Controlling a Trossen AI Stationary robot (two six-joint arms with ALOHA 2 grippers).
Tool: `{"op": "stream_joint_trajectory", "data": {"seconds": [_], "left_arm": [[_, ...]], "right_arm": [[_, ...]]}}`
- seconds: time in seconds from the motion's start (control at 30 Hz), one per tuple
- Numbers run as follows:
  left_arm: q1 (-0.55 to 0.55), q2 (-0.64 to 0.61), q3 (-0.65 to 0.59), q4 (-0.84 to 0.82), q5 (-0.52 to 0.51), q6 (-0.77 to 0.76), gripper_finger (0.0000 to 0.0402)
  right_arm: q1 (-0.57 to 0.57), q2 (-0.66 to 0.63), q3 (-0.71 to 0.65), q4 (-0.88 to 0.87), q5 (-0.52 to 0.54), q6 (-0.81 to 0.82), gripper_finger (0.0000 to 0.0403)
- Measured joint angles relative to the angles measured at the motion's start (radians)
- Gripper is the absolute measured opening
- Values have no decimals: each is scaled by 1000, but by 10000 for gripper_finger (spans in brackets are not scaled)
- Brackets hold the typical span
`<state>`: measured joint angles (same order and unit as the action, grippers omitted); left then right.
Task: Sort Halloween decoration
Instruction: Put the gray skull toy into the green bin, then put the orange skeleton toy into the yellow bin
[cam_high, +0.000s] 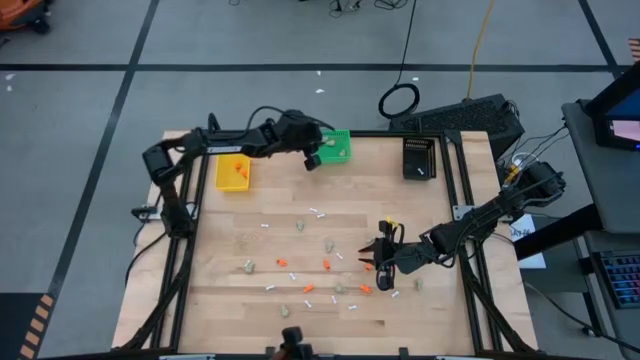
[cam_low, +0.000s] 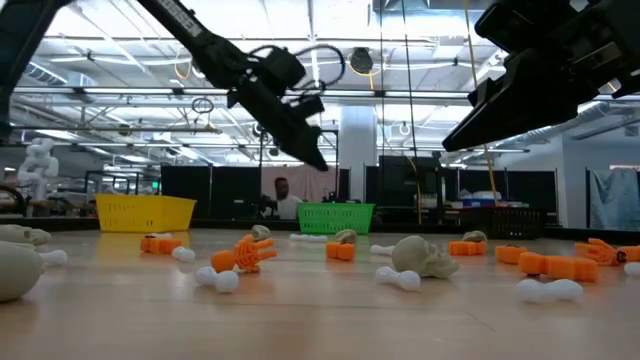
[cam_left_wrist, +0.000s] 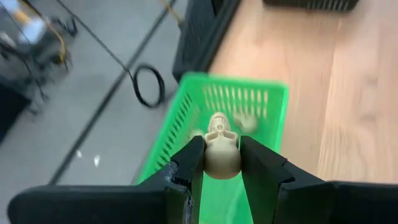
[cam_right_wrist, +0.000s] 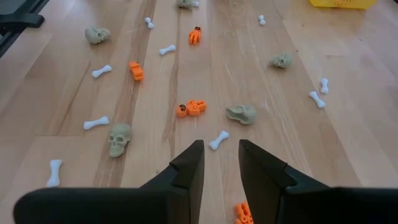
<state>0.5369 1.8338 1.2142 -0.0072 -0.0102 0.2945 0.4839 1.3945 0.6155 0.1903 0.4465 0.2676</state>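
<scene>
Left gripper (cam_left_wrist: 222, 163) pinching a beige-grey plastic skull (cam_left_wrist: 222, 149), poised directly above the green slatted plastic bin (cam_left_wrist: 186, 118) at the far edge of the wooden tabletop (cam_high: 290, 255); release would likely drop straight in. Right gripper (cam_right_wrist: 221, 163) low over the scattered pieces, fingers slightly apart on nothing, a thin white plastic bone (cam_right_wrist: 218, 139) lying just ahead, angled across the gap.
</scene>
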Motion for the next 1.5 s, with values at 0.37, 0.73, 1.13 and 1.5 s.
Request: {"op": "stream_joint_trajectory", "data": {"seconds": [0.37, 0.73, 1.13, 1.5], "left_arm": [[4, 136, 151, -174, 25, -54, 91], [20, 178, 216, -284, 6, -80, 91], [42, 178, 215, -332, -33, -72, 165], [9, 13, 214, -580, -27, -151, 271]], "right_arm": [[0, 0, 0, 0, 1, 0, 89], [0, 0, 0, 1, 2, 0, 89], [0, 0, 0, 1, 2, 1, 89], [0, 0, 0, 0, 2, 2, 89]]}}
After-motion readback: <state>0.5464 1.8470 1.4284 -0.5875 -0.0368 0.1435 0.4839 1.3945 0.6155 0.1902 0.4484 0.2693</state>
